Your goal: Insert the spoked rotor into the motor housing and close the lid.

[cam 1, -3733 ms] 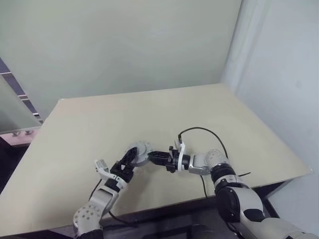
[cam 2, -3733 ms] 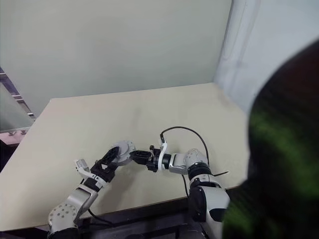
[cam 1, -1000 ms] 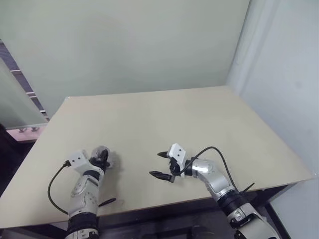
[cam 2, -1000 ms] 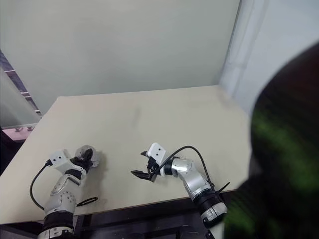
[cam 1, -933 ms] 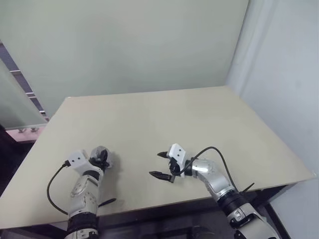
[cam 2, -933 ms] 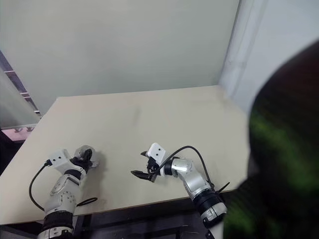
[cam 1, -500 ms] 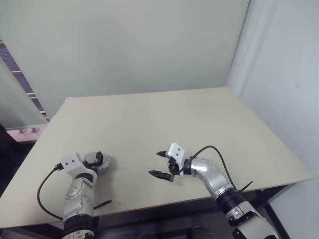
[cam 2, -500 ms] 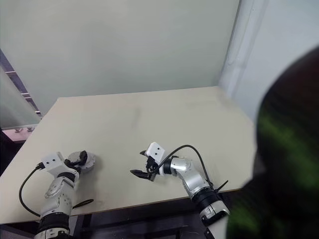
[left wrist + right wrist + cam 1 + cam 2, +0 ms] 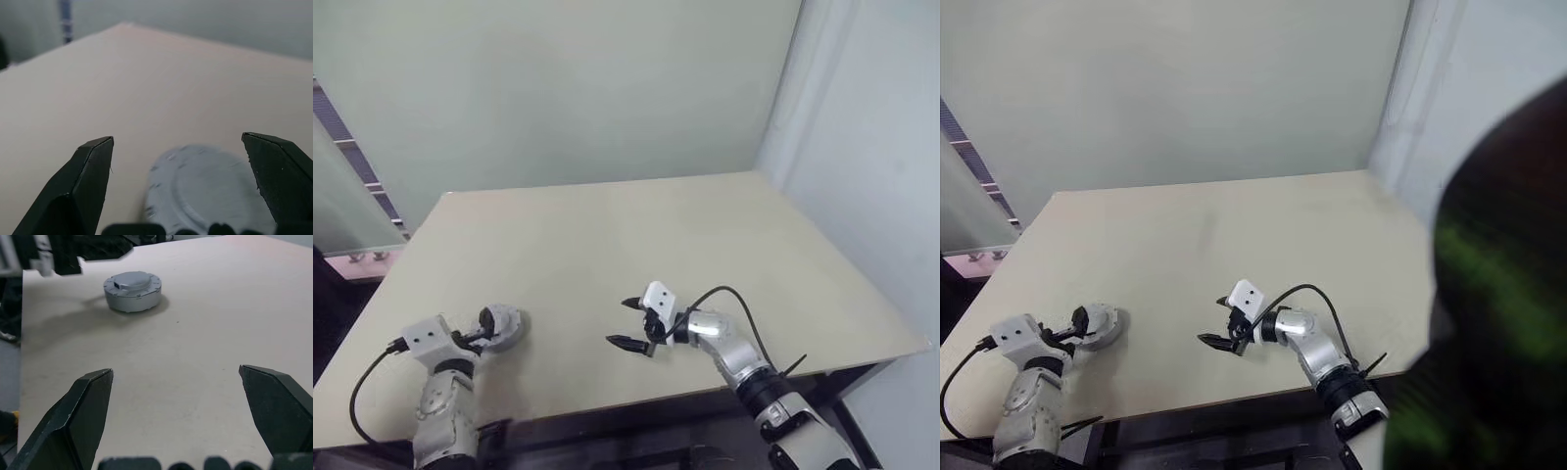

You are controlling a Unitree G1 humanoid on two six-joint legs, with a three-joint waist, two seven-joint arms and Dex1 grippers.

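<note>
Two grippers, both with fingers spread wide and holding nothing, share a plain beige tabletop point(image 9: 636, 235) with one object: our round grey metal motor housing point(image 9: 132, 291), a squat puck with its lid seated on top. We take the housing as the landmark. It rests flat near the table's front left corner, and we judge it was set there as finished, since no copper windings show under the lid. Our left gripper point(image 9: 480, 331) sits just in front of the housing, one black fingertip on each side of it without touching. Our right gripper point(image 9: 626, 324) hovers well to the right of the housing, aimed toward it. Behind and to the right of the housing the tabletop is bare all the way to the edges, leaving ample room; the left and front edges lie close to it.
</note>
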